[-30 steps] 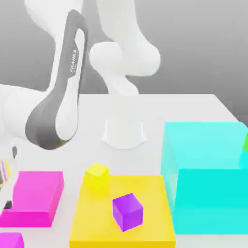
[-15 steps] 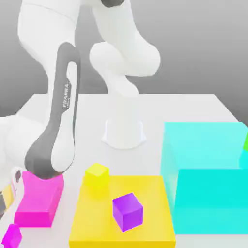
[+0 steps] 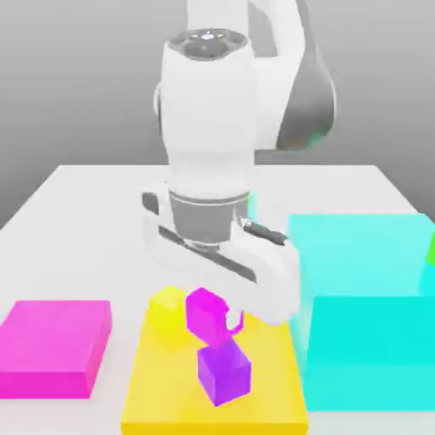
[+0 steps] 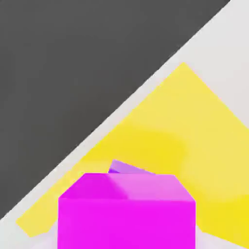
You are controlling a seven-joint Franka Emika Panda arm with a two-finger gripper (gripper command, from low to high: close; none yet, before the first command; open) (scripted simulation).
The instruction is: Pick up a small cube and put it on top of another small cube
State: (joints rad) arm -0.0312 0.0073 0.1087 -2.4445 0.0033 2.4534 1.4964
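Gripping the small magenta cube [image 3: 206, 316] between my fingers, I have my gripper [image 3: 214, 319] closed on it above the small violet cube [image 3: 224, 372]. A second ago my hand was over at the exterior view's left, and the magenta cube was low in the near left corner; half a second later it was still there, tilted. Now both have swung right, and my arm [image 3: 208, 119] reaches down the middle of the scene. The violet cube has not moved from the near part of the yellow slab [image 3: 166, 395]; I cannot tell whether the two cubes touch. The small yellow cube [image 3: 169, 310] keeps its place at the slab's far left corner. To the left lies the flat magenta slab [image 3: 55, 340], and to the right the big cyan block [image 3: 374, 348], with a bit of something green [image 3: 432, 248] at the right edge, all as before. Beneath everything spreads a plain, pale surface [image 3: 127, 204], ending at a straight far edge against a smooth grey backdrop [image 3: 76, 110].
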